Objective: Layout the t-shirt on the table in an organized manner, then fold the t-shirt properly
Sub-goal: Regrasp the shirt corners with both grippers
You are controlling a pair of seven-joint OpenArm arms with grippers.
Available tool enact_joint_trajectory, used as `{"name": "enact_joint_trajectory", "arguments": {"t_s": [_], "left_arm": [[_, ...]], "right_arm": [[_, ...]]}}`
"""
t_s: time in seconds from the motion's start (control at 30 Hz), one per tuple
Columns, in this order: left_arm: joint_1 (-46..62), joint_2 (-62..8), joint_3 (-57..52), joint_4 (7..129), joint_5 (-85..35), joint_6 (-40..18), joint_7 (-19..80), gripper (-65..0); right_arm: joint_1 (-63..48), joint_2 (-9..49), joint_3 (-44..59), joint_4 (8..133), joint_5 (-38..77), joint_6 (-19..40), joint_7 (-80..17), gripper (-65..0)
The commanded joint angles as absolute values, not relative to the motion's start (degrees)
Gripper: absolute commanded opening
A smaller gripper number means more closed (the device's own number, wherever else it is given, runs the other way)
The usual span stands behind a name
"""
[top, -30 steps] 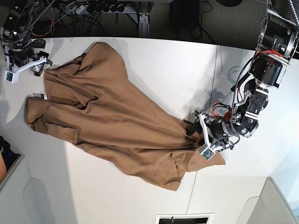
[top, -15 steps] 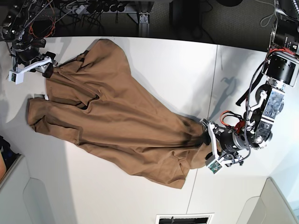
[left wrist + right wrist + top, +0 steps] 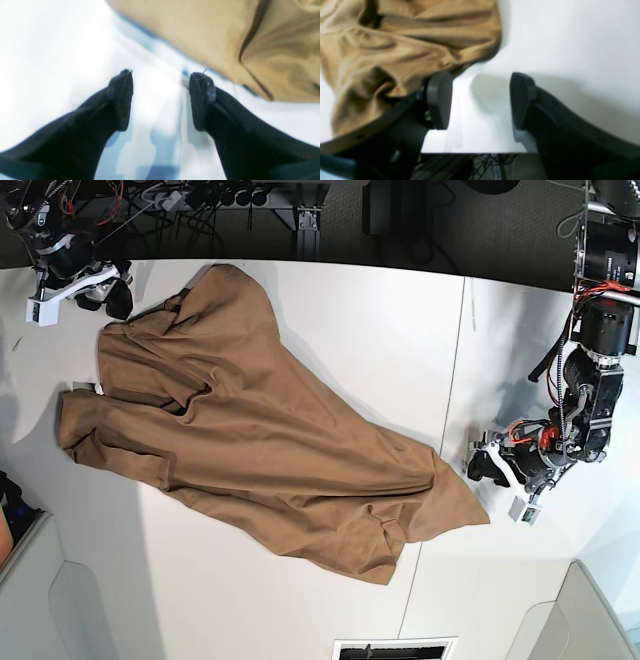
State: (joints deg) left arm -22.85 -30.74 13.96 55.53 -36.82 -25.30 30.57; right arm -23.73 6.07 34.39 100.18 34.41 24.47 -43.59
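The tan t-shirt (image 3: 260, 430) lies crumpled across the white table (image 3: 350, 310), running from the far left to a pointed corner near the seam at the right. My left gripper (image 3: 483, 468) is just right of that corner, off the cloth. In the left wrist view the left gripper (image 3: 162, 75) stands open over bare table, with the t-shirt (image 3: 200, 30) ahead and to the right. My right gripper (image 3: 108, 292) is at the far left corner beside the shirt's upper edge. It is open (image 3: 480, 77), and the t-shirt (image 3: 395, 50) bunches beside its left finger (image 3: 438, 100).
A thin dark seam (image 3: 455, 380) crosses the table right of the shirt. Cables and a power strip (image 3: 200, 198) lie beyond the far edge, which also shows as the table edge (image 3: 482, 152) under the right gripper. White panels (image 3: 80, 600) border the near side.
The left gripper came off the shirt's right corner and drew back to the right; that corner now lies flat and stretched out. The right gripper moved up towards the far left corner.
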Motion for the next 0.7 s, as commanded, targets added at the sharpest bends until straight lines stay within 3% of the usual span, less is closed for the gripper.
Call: {"name": "enact_joint_trajectory", "arguments": {"t_s": [0.0, 0.43, 0.67], "left_arm": [[-24.58, -31.05, 12.53, 55.51, -38.83, -26.48, 29.43, -27.2], [-24.62, -22.76, 7.94, 54.41, -37.8, -27.07, 29.58, -27.2], [-24.62, -22.24, 7.94, 54.41, -33.36, -22.65, 24.77, -30.0]], "right_arm": [[-24.43, 6.46, 34.48, 100.51, 35.11, 24.95, -45.69, -28.3], [-21.56, 2.66, 33.89, 100.51, 40.47, 28.99, -46.26, -28.3], [-20.95, 1.74, 27.99, 100.49, 39.57, 28.95, -45.8, -29.2]]}}
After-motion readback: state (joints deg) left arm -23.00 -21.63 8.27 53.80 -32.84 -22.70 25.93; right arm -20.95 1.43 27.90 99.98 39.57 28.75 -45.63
